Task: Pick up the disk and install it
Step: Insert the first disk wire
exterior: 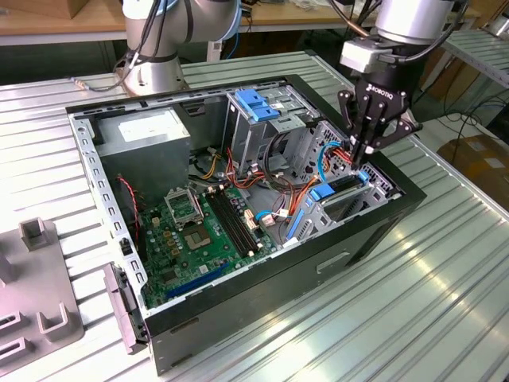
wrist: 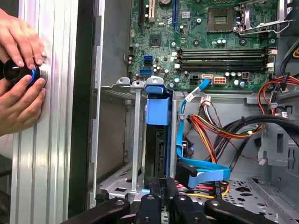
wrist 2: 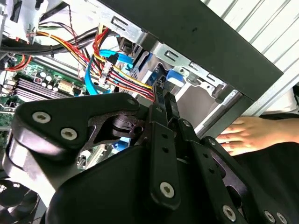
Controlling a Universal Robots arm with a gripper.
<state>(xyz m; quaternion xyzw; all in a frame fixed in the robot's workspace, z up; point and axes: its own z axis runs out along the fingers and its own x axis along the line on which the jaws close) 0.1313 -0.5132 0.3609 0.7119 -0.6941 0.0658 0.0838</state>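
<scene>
1 gripper (exterior: 360, 163) points straight down over the corner drive bay of the open computer case (exterior: 374, 239), at the exterior view's right. We see its fingers nearly closed, most likely with something thin between them. Their tips sit at the upper edge of the disk (exterior: 340, 191), and we cannot tell whether they press on it or hang just above.

The disk stands on edge inside the metal bay (wrist: 133, 140). In the first wrist view the disk (wrist: 157, 140) shows a dark body framed in bright blue, and the gripper (wrist: 162, 189) is at its near end. A flat blue cable (wrist: 202, 173) and a bundle of red, yellow and orange wires (wrist: 210, 130) run just beside it. The motherboard (wrist: 210, 42) lies beyond the bay.

Outside the case wall, on the ribbed metal table (exterior: 445, 302), a person's hands (wrist: 18, 105) close around a black knob (wrist: 14, 71) with a blue ring. In the second wrist view the gripper (wrist 2: 164, 98) hangs over the bay.
</scene>
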